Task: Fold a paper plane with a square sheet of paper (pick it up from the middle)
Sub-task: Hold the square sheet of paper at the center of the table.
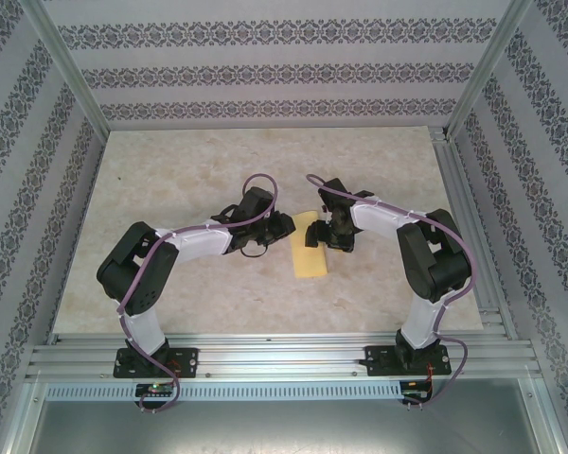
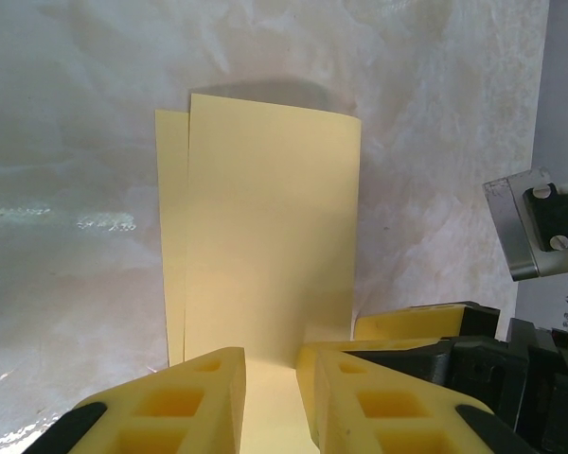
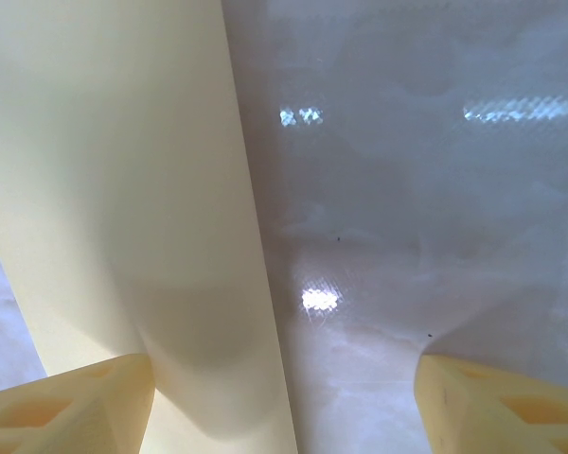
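Pale-yellow paper is lying flat on the marbled tabletop (image 1: 170, 189) as one sheet (image 1: 310, 253), doubled over into a tall rectangle. Its two layers are sitting slightly out of line along one long edge, as the left wrist view is showing. Its surface is plain.

Two arms are reaching in from the near edge, one from each side, and their two pincers are meeting over the far half of the sheet. The left pincer (image 1: 284, 227) is hovering just beside the sheet's left long edge. The right pincer (image 1: 329, 238) is standing over its right long edge.

From the left wrist, the sheet (image 2: 270, 236) is stretching away from the left pincer (image 2: 270, 364). The pincer's two yellow fingers (image 2: 185, 397) are standing a little apart, and a narrow strip of paper is showing flat through the gap. The jaws are not clamping anything. Whether the tips are touching the paper I cannot tell.

From the right wrist, the right pincer (image 3: 284, 397) is gaping wide and holding nothing. One finger (image 3: 66, 407) is sitting over the sheet (image 3: 123, 189), which is filling the left of that view and casting a soft shadow near the tip. The other finger (image 3: 502, 407) is hanging over bare, glossy tabletop (image 3: 407, 189) (well apart from the paper's edge). That edge is running between the two tips, nearer the first.

Patterned walls (image 1: 265, 76) are enclosing the tabletop on three sides.
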Available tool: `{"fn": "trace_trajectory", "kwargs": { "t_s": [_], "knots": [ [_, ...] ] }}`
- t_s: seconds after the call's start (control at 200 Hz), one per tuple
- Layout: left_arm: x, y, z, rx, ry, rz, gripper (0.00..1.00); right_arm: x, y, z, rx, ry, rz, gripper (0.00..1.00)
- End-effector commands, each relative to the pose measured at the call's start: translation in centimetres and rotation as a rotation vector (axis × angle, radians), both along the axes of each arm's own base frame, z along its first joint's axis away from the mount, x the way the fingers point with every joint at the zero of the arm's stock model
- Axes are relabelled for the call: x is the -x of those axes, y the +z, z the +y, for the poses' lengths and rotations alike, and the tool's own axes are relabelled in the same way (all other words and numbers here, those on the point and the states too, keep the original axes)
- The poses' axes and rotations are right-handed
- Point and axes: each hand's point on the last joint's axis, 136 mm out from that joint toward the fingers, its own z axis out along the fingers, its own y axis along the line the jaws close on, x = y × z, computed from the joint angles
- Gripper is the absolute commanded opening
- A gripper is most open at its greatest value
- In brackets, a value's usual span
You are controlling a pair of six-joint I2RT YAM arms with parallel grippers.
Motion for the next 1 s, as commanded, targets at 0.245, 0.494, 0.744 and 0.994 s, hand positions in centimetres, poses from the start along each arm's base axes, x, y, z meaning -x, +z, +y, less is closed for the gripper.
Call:
{"fn": "trace_trajectory", "kwargs": {
  "t_s": [0.245,0.494,0.744,0.994],
  "knots": [
    [-0.3,0.9,0.5,-0.025,0.047,-0.028,0.27,0.9,-1.2,0.1,0.034,0.068,0.028,0.75],
    [-0.1,0.5,3.7,-0.119,0.175,-0.015,0.27,0.6,-1.3,0.3,0.031,0.068,0.028,0.75],
    [0.1,0.9,4.5,-0.123,0.192,-0.031,0.27,0.7,-1.7,0.2,0.036,0.065,0.037,0.75],
    [-0.1,0.9,2.6,-0.068,0.121,-0.029,0.26,0.5,-2.0,0.2,0.043,0.054,0.043,0.76]
  ]
}}
